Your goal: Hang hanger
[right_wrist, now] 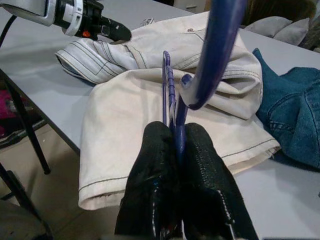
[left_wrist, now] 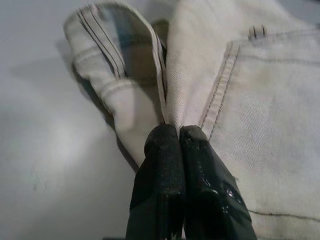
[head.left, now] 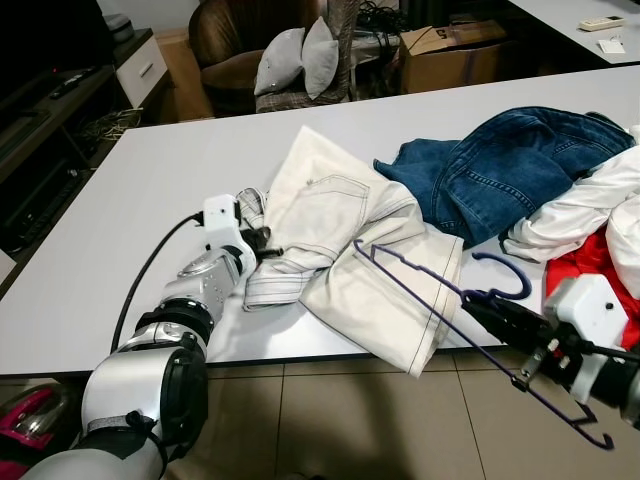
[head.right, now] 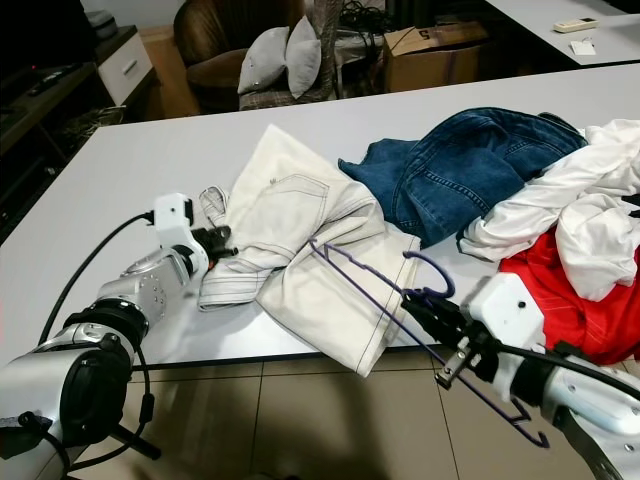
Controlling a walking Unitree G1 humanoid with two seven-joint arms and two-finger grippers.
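A purple wire hanger [head.left: 420, 280] lies slanted over the cream trousers [head.left: 340, 240] near the table's front edge, its lower bar sticking out past the edge. My right gripper [head.left: 480, 305] is shut on the hanger just below its hook [head.left: 505, 275]. In the right wrist view the fingers [right_wrist: 150, 165] pinch the purple hanger [right_wrist: 215, 55]. My left gripper [head.left: 268, 248] is shut on the trousers' waistband at their left side. In the left wrist view its fingertips [left_wrist: 162, 137] are pressed together on the cream cloth [left_wrist: 250, 125].
Blue jeans [head.left: 510, 165], a white garment [head.left: 590, 205] and a red garment [head.left: 590, 265] are heaped on the right of the white table [head.left: 150, 200]. Beyond it stand an armchair with grey cushions [head.left: 300, 55] and a cardboard box [head.left: 450, 50]. A dark cabinet [head.left: 60, 110] lines the left.
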